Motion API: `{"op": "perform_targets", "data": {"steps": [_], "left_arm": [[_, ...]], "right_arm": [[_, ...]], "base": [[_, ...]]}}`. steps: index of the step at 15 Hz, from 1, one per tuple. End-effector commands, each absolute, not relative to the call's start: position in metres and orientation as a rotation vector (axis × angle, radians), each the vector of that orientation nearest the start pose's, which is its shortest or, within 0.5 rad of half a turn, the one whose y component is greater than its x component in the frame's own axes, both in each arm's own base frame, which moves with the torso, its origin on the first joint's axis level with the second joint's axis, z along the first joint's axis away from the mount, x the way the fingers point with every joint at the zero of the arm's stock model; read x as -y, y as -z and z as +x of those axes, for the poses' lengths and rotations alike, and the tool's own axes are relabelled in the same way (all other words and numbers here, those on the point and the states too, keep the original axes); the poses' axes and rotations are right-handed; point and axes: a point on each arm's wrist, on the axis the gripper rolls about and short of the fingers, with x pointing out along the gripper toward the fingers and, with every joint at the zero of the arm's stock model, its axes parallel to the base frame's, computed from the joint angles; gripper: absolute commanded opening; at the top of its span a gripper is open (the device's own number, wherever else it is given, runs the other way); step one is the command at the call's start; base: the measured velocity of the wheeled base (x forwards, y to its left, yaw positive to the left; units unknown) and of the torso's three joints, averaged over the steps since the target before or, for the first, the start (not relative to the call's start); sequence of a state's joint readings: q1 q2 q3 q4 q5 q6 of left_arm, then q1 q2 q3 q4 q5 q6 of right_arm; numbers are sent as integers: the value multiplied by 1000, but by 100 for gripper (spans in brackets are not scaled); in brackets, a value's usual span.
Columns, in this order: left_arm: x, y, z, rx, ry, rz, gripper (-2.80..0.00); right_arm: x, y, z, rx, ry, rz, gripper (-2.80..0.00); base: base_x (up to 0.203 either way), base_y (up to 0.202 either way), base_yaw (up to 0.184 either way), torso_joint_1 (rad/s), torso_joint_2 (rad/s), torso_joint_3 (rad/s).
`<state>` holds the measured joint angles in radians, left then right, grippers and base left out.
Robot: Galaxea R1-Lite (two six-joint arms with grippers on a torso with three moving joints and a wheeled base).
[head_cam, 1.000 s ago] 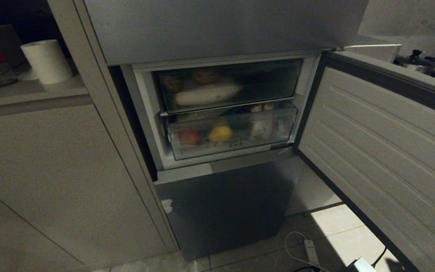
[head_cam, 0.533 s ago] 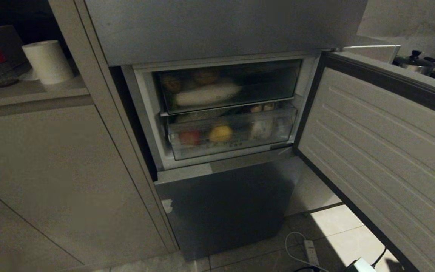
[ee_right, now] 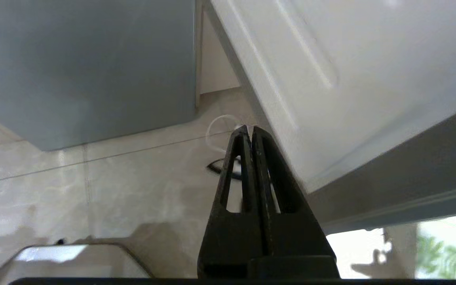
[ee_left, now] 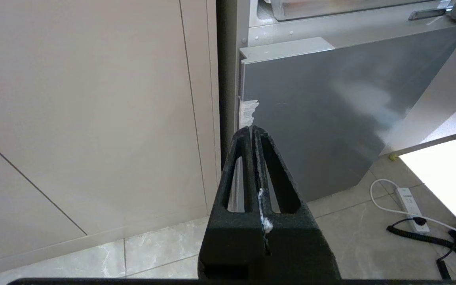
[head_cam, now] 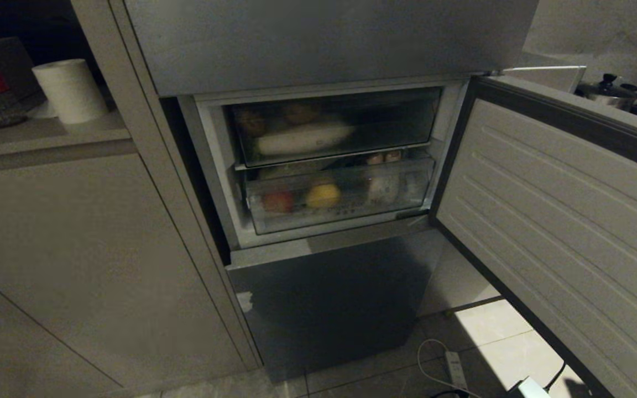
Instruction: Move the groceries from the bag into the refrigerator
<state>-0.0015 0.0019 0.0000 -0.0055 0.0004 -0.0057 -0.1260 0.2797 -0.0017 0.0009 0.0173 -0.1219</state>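
Since a second ago nothing in my head view has moved: the refrigerator (head_cam: 329,166) still stands with its door (head_cam: 562,221) swung open at three o'clock and groceries (head_cam: 323,194) in its clear drawers. Neither arm shows there; only the wrist views do. My left gripper (ee_left: 251,128), pressed closed and empty, points low at the grey lower door beside the tape scraps (ee_left: 247,111). My right gripper (ee_right: 248,128), likewise closed on nothing, hangs under the open door over the floor tiles (ee_right: 133,178). A power strip (head_cam: 454,369) lies at five o'clock; a paper roll (head_cam: 69,89) at ten.
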Motion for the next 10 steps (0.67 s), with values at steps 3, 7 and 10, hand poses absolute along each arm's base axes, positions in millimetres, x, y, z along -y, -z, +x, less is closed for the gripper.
{"op": "perform_targets", "data": {"steps": [3, 7, 10], "left_arm": [[0, -76, -23, 5, 1, -8, -280], [0, -76, -23, 3, 0, -6, -280], [0, -76, -23, 5, 1, -6, -280]], "right_arm": [[-1, -83, 1, -246, 70, -151, -280], [-1, -79, -14, -127, -18, -137, -280], [0, -76, -23, 6, -1, -10, -280]], "base": [[0, 0, 0, 0, 0, 0], [0, 0, 0, 0, 0, 0], [0, 0, 0, 0, 0, 0]]}}
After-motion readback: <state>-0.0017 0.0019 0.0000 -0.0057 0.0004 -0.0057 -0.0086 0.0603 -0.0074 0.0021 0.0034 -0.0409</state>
